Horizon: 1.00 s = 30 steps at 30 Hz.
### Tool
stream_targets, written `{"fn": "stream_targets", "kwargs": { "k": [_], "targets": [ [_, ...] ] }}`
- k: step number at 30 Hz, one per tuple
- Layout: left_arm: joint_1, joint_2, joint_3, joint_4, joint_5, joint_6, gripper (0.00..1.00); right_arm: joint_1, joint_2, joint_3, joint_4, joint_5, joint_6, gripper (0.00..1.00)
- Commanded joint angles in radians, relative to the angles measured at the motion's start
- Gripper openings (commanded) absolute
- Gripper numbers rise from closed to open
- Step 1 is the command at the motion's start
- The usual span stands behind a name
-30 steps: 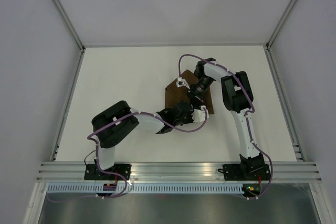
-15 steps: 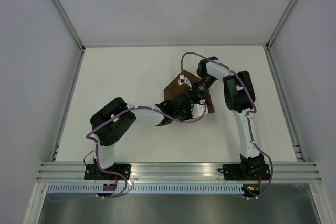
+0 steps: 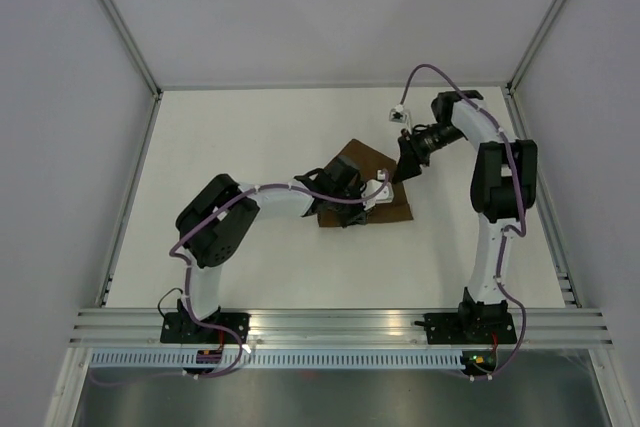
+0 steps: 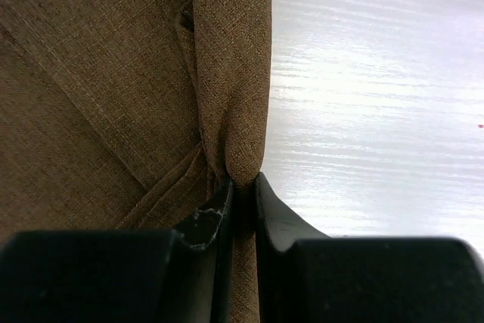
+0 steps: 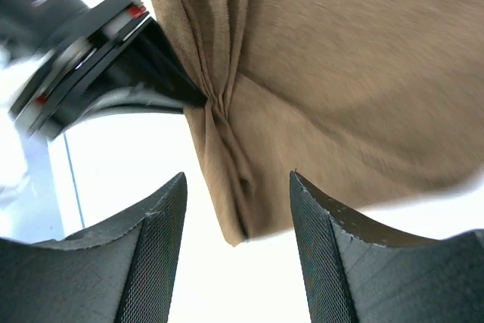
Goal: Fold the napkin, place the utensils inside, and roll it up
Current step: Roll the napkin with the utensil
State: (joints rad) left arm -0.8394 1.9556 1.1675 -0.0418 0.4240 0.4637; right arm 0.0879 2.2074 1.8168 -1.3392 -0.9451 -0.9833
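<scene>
Fold step judged in hand. Napkin (image 3: 362, 160), mid-frame in top view, is pinched at bunched edge by near-shut left gripper (image 4: 243, 196). Right gripper (image 5: 236, 179) is spread wide, empty, upper right of napkin. Knife not seen. Next: fold probably to be laid flat.

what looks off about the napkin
The napkin lies askew on the table, bunched into a puckered ridge where the left gripper pinches its edge. It is not a neat fold. No knife shows in any view.

Left tool (image 4: 242, 191) & arm (image 3: 280, 202) block napkin (image 3: 360, 159) on left, right tool (image 5: 236, 183) far-right corner; near-right edge free.
</scene>
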Motion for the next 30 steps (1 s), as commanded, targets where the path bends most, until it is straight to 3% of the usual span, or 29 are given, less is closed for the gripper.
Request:
{"fn": "stream_targets", "kwargs": {
  "k": [1,6,11,17,24,30],
  "targets": [
    [0.046,0.069,0.078,-0.188,0.212,-0.1,0.02,-0.08,-0.121,-0.094,0.105,-0.107,-0.012,0.63],
    [0.115,0.155,0.197,-0.326,0.399,-0.146,0.02,-0.132,-0.354,-0.345,0.334,-0.055,0.008,0.63],
    [0.183,0.27,0.27,-0.4,0.562,-0.195,0.02,-0.102,-0.663,-0.721,0.724,0.1,0.078,0.65],
    [0.197,0.371,0.366,-0.493,0.653,-0.2,0.02,0.102,-0.899,-1.025,1.012,0.34,0.101,0.69],
    [0.203,0.439,0.454,-0.564,0.688,-0.214,0.02,0.341,-0.865,-1.113,1.153,0.526,0.121,0.7],
    [0.204,0.457,0.492,-0.596,0.68,-0.235,0.02,0.444,-0.787,-1.111,1.2,0.588,0.13,0.7]
  ]
}}
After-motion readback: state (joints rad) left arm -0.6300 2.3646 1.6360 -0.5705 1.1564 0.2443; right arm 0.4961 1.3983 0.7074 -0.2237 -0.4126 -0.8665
